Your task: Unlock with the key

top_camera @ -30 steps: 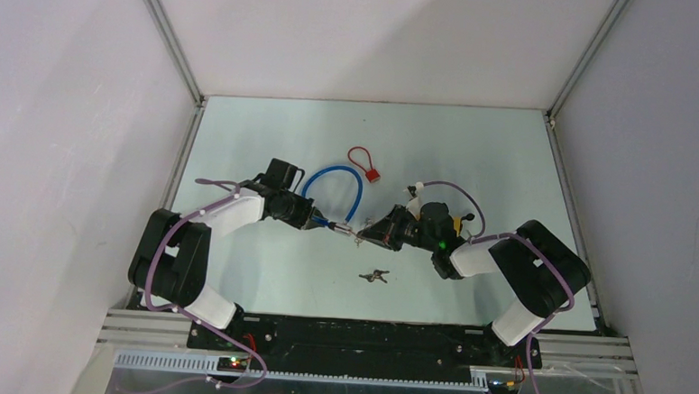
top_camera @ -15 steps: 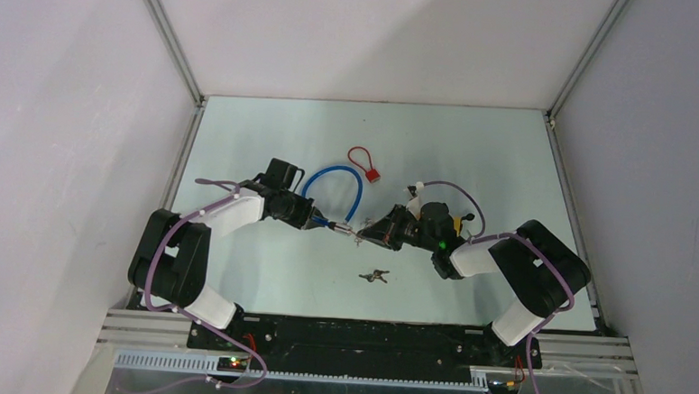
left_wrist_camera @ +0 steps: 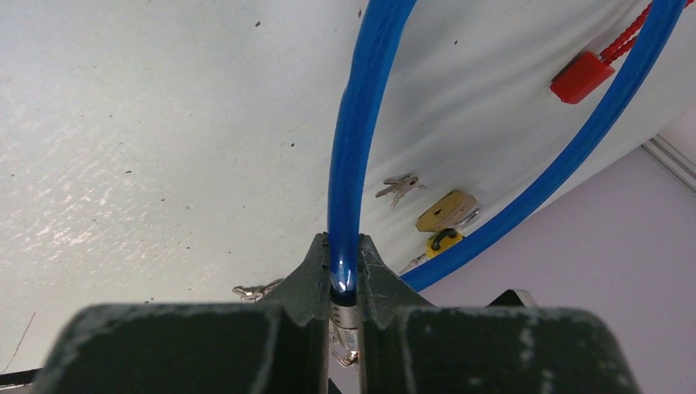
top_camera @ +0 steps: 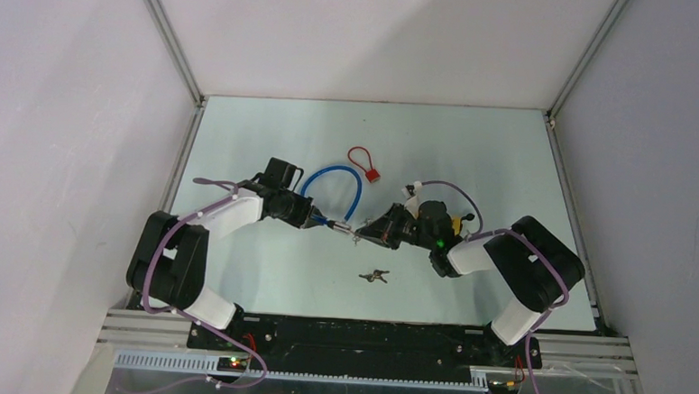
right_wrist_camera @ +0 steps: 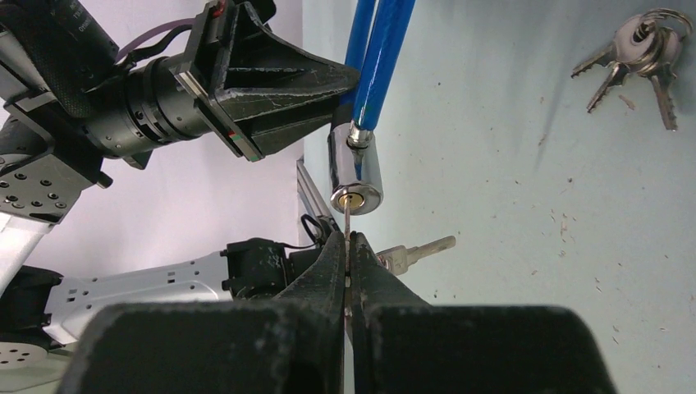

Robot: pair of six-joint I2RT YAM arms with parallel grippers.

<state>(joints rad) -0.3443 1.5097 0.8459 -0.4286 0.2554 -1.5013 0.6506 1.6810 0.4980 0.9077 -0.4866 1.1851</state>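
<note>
Right arm has edged a touch leftward since a second ago, bringing the key to the lock's mouth.

Mid-table, well apart from every wall, the left pincer is clenched on the blue cable just above the lock cylinder. The right pincer grips the key, whose tip meets the keyhole, though whether it has entered is hard to tell. A bunch of keys lies nearer the front edge and a red padlock lies beyond the loop, with bare table all around.
</note>
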